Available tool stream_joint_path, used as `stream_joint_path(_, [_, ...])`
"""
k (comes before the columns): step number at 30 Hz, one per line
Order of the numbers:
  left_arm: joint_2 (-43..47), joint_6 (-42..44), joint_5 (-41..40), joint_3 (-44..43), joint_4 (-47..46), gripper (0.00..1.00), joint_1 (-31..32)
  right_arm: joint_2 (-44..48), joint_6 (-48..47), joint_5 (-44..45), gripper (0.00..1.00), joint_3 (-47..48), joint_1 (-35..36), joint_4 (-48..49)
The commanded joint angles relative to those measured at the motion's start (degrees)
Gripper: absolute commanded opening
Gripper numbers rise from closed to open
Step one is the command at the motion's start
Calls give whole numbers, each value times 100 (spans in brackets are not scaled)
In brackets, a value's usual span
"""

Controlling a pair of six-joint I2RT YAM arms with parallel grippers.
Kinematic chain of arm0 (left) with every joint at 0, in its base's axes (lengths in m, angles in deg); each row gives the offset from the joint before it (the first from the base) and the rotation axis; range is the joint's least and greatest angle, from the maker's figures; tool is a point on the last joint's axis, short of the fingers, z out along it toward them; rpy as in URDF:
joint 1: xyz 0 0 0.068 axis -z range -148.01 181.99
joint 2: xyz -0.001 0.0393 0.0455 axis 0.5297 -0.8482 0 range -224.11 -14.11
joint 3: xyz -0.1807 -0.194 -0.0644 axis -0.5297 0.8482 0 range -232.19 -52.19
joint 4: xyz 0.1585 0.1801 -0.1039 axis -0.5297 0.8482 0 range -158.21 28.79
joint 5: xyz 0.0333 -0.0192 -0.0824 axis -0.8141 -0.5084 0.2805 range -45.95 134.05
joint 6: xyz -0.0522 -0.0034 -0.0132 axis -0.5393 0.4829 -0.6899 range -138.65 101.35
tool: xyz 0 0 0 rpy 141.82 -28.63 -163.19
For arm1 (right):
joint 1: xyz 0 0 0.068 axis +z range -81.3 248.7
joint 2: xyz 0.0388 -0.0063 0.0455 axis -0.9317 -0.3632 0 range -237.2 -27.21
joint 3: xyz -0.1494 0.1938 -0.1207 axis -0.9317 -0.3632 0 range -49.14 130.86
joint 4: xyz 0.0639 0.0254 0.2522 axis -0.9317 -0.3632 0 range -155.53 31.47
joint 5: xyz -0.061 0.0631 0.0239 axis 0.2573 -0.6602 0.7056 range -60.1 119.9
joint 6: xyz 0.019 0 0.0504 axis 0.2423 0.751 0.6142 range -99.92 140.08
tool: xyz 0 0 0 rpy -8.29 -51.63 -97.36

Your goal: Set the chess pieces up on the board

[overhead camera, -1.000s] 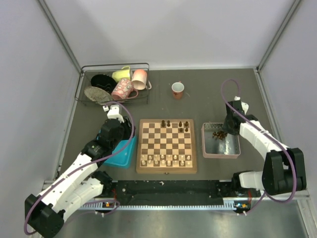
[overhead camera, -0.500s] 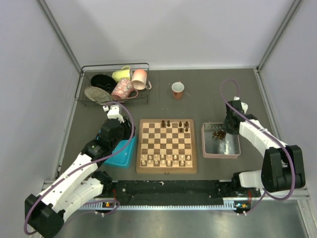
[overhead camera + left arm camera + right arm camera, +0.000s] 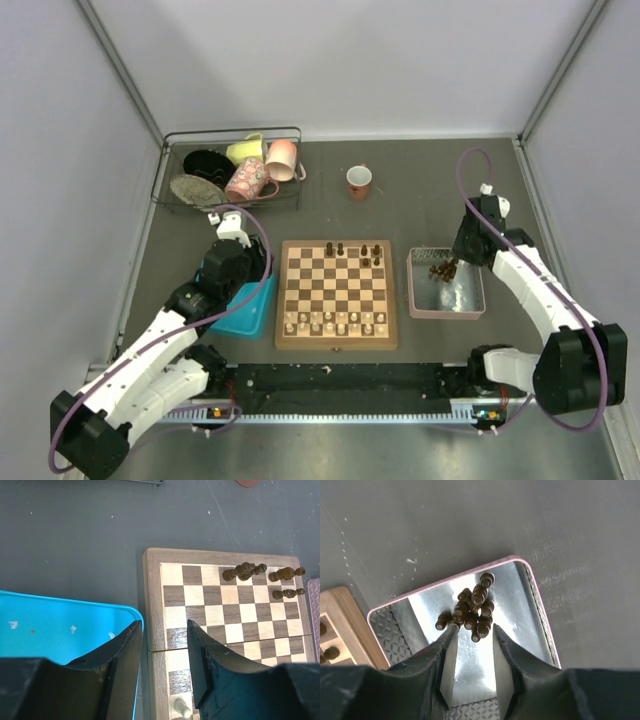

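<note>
The board (image 3: 336, 344) lies mid-table. A few dark chess pieces (image 3: 341, 247) stand on its far rows, also in the left wrist view (image 3: 243, 571). Several more dark pieces (image 3: 472, 610) lie heaped at the far end of the pink-rimmed metal tray (image 3: 520, 620), seen from above too (image 3: 438, 271). My right gripper (image 3: 474, 627) is open and empty, hovering just short of the heap; it also shows in the top view (image 3: 455, 262). My left gripper (image 3: 164, 625) is open and empty over the board's left frame (image 3: 152, 595), also seen from above (image 3: 255, 270).
Pale chessmen (image 3: 335, 322) fill the board's near rows; one shows in the left wrist view (image 3: 181, 709). A blue tray (image 3: 240, 315) lies left of the board. A wire rack (image 3: 232, 205) with mugs stands back left. A red cup (image 3: 359, 181) stands behind the board.
My right arm has risen above the metal tray, jaws still open. The left arm has not moved.
</note>
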Motion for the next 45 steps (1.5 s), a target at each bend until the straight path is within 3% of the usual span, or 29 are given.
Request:
stream_joint_path(1, [-5,-51,69,-14,-236,46,-20,-302,-37,-121,35,-63,-45,32])
stream_joint_path(13, [109,-52,7,91,-201,46,-20,-970,60,-236,29,-397,-54,551])
stream_joint_path(20, [92,-60,7,91,-201,46,-20,-945,78,-236,8,-468,-89,622])
stream_joint_path(29, [136,-60,-1,109,-184,46,-20,-287,25,-235,0,-152,-89,148])
stream_joint_path(42, [74,-95,60,118,-245,45,-20,295,-98,-596,0,253,-89,-336])
stream_joint_path(45, [66,-104,78,135,-262,45,-20,164,-133,-482,23,227,-89,-380])
